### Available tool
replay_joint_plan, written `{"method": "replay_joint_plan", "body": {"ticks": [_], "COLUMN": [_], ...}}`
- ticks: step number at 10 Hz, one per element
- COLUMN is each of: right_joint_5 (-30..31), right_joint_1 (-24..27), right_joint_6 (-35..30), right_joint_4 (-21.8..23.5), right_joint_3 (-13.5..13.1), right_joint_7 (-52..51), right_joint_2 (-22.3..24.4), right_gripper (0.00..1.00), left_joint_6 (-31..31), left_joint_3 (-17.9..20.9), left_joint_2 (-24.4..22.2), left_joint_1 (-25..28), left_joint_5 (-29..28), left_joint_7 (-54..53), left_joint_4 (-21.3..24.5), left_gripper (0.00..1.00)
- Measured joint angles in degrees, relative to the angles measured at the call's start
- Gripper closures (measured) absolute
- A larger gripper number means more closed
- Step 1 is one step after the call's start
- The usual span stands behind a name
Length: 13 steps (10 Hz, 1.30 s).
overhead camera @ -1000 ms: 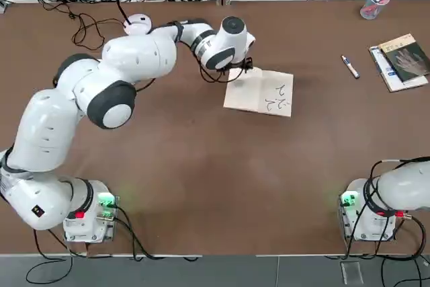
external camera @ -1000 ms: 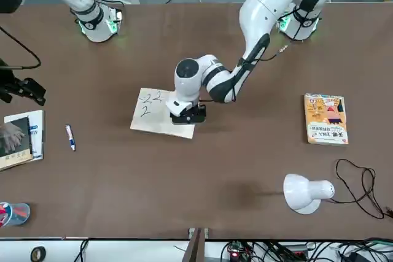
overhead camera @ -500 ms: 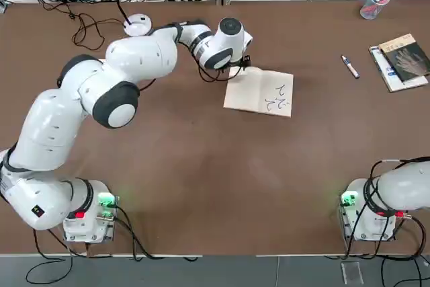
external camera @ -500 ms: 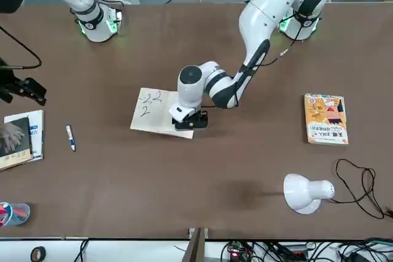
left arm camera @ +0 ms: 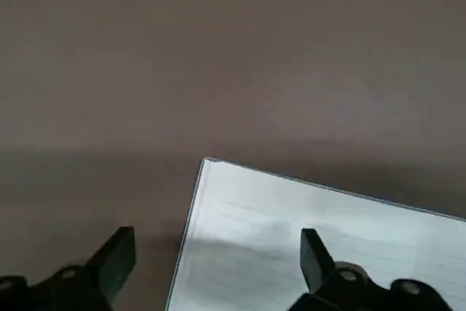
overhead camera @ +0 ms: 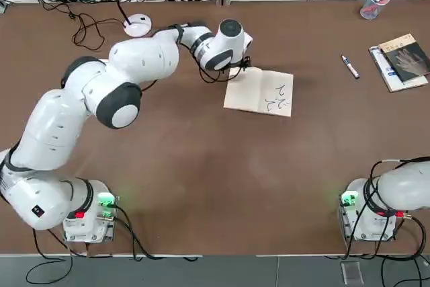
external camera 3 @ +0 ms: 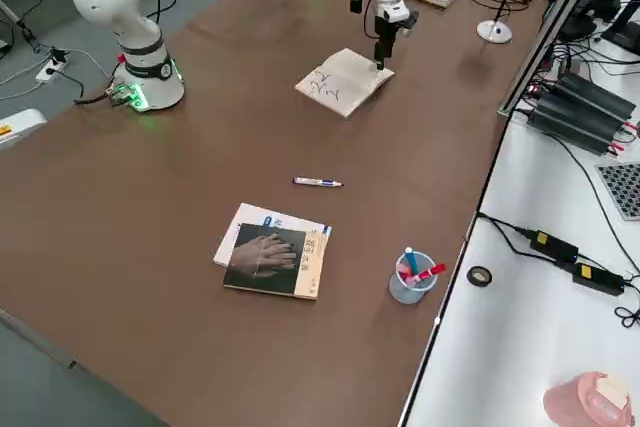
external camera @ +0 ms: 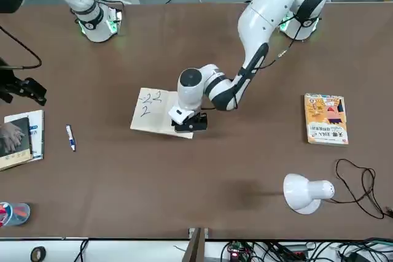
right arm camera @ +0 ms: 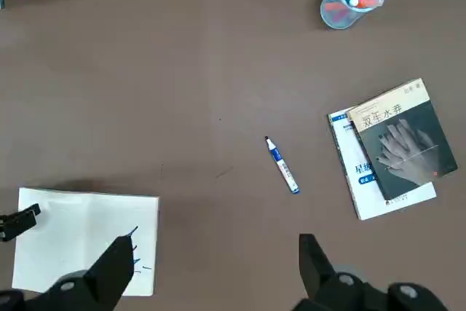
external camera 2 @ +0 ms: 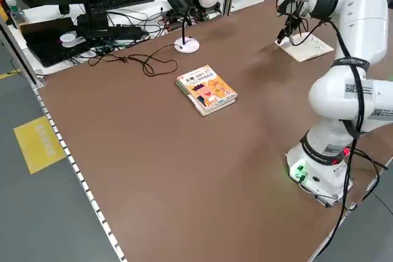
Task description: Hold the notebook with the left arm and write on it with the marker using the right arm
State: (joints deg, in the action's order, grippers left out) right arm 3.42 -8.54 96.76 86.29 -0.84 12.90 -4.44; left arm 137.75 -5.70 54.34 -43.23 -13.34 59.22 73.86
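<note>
left gripper: I see it (external camera: 189, 122) down at the far-left corner of the notebook (overhead camera: 259, 92), left arm (overhead camera: 121, 85) stretched across the table (overhead camera: 201, 179). Fingers apart, one over the page, one over bare table, corner edge between them; can't tell if they touch the paper.
left wrist check: fingers (left arm camera: 116, 256) spread, notebook corner (left arm camera: 306, 231) sits between them.
right gripper: I read it (right arm camera: 211, 267) parked high near its base, right arm (overhead camera: 396, 189) at the near-right edge. Fingers wide apart, holding nothing.
notebook: flat on the table, centre, slightly right; a few dark scribbles on its right half.
marker: lying loose (overhead camera: 350, 66) on the table, well right of the notebook, near the stacked books; no gripper near it.
books: grey hand-cover book (overhead camera: 406, 58) on top of a white one, far right.
pen cup: clear cup (overhead camera: 371, 6) with red-tipped pens, far-right corner.
yellow book: I see it (external camera: 326, 119) on the robot's left side, well apart from the notebook.
lamp: white desk lamp (external camera: 305, 192) at the far edge, left side.
</note>
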Motion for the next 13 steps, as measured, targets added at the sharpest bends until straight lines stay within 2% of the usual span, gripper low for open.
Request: {"method": "replay_joint_plan", "body": {"ticks": [5,13], "right_joint_5": [0.00,0.00], "right_joint_1": [0.00,0.00], "right_joint_6": [0.00,0.05], "right_joint_4": [0.03,0.07], "right_joint_3": [0.00,0.00], "right_joint_7": [0.00,0.00], "right_joint_2": [0.00,0.00], "right_gripper": [0.00,0.00], "left_joint_6": [0.06,2.44], "left_joint_3": [2.75,3.67], "left_joint_2": [0.91,2.49], "left_joint_1": [-2.01,-2.29], "left_joint_5": [-0.05,-0.05], "left_joint_7": [0.00,0.00], "left_joint_4": [-0.30,-0.33], "left_gripper": [0.00,0.00]}}
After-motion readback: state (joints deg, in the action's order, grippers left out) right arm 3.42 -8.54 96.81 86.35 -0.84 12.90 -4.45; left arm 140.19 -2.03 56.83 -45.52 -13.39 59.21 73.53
